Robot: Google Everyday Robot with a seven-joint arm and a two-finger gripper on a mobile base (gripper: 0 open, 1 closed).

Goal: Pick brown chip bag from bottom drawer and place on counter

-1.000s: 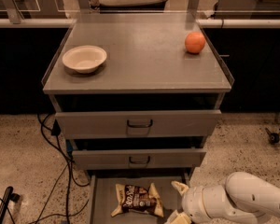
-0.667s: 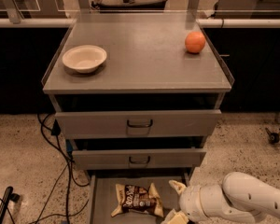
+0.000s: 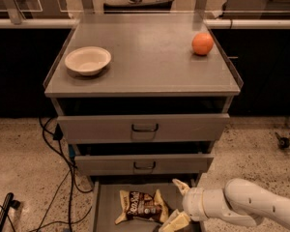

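The brown chip bag (image 3: 141, 206) lies flat in the open bottom drawer (image 3: 105, 203), near its middle. My gripper (image 3: 177, 204) is low over the right part of the drawer, just right of the bag. It is open, with one cream finger (image 3: 180, 184) behind the bag's right end and the other in front. I cannot tell whether the fingers touch the bag. The white arm (image 3: 246, 208) comes in from the lower right. The grey counter (image 3: 150, 62) tops the cabinet above.
A cream bowl (image 3: 87, 59) sits on the counter's left side and an orange fruit (image 3: 202, 43) at its back right. Two handled drawers (image 3: 144, 128) stand slightly open above the bottom one. Cables (image 3: 63, 178) trail on the floor to the left.
My gripper and arm have shifted a little left, closer to the bag's right end. The bag, bowl and orange fruit have not moved.
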